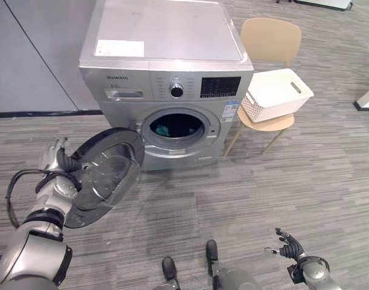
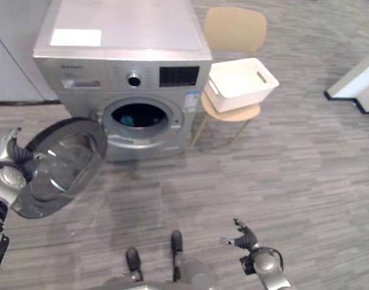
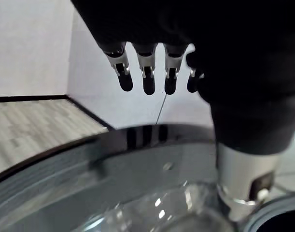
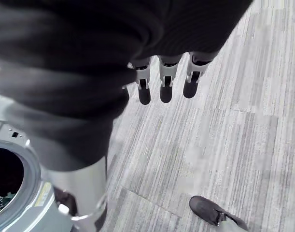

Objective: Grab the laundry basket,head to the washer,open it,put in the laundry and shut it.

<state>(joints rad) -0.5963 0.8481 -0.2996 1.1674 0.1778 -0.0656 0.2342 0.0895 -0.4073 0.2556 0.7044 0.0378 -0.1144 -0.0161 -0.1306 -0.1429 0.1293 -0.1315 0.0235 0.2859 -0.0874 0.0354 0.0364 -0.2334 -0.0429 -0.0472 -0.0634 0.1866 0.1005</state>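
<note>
While the washer [image 1: 166, 78] stands with its round door [image 1: 105, 175] swung wide open, dark laundry [image 1: 172, 127] is seen inside the drum. The left hand [image 1: 54, 158] is placed at the door's outer rim, fingers straight. The right hand [image 1: 291, 246] is held low over the floor [image 1: 263, 187], fingers relaxed and apart. A white basket [image 1: 275, 93] is set on the chair [image 1: 270, 42] beside the washer.

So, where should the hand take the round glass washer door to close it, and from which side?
Judging by its pose, best at the round glass washer door's dark outer rim, on the free edge away from the hinge. It hangs wide open, so come from its outer face, where the left hand is, fingers straight, pushing toward the drum opening.
</note>
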